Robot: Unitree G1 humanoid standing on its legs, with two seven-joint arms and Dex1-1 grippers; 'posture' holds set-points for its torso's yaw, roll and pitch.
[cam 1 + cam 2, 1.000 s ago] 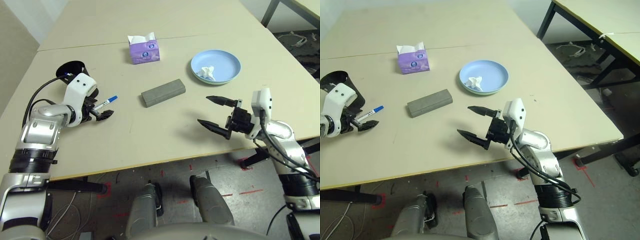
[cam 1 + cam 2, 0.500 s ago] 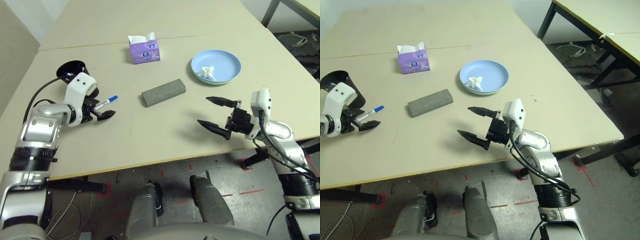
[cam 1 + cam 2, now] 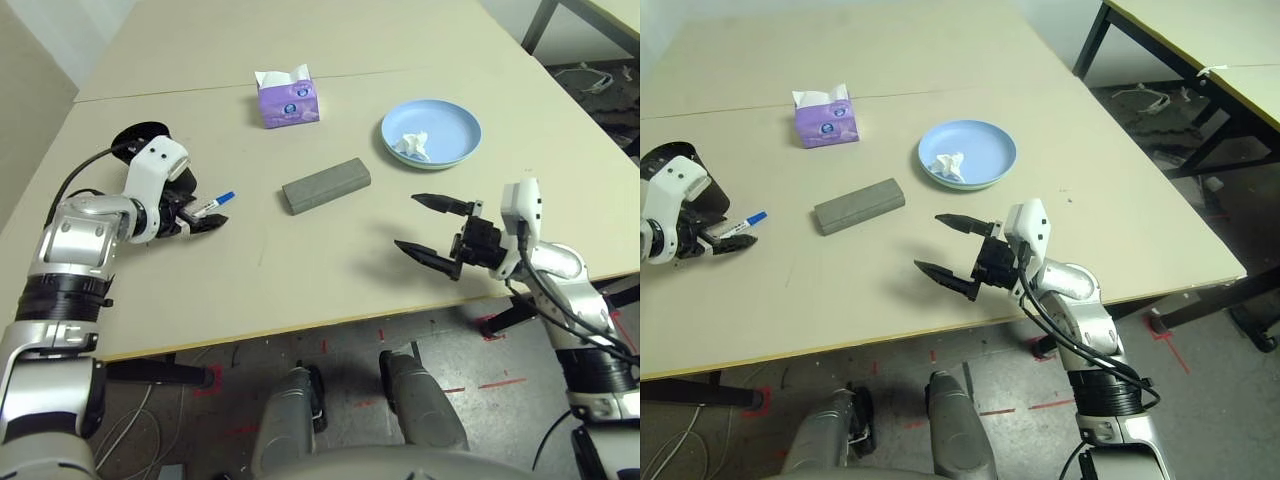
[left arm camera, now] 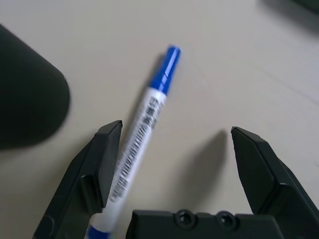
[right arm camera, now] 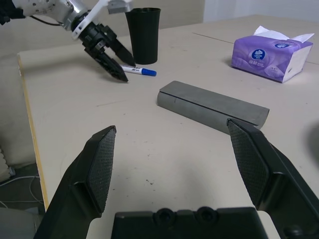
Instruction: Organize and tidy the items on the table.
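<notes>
Near the counter's (image 3: 330,250) left edge, the left tool (image 3: 207,222) sits low over a white pen (image 3: 212,205) w/ blue cap. Pen = slim smooth plastic cylinder w/ printed label; it lies flat on the counter, cap end pointing away from the tool. Wrist view: tool's black wedge fingers (image 4: 102,164) spread wide; pen barrel (image 4: 142,132) runs right alongside one finger, rest of the gap bare, so nothing gripped. Black cup (image 3: 140,140), smooth tapered, stands upright just beyond the tool's white wrist.

Counter top is smooth, pale beige, matte. Mid-counter: grey oblong glasses case (image 3: 326,185), flat-sided w/ dull, slightly grainy finish, lying at a slant. Behind it, purple tissue box (image 3: 289,100) w/ white sheet sticking up. Far right: pale blue round plate (image 3: 450,125), shallow glossy rim, crumpled white tissue (image 3: 411,146) inside near its left side.

Right tool (image 3: 434,231) hovers above the counter near the front edge, pointed black fingers wide apart, holding nothing, case well apart ahead of it.
</notes>
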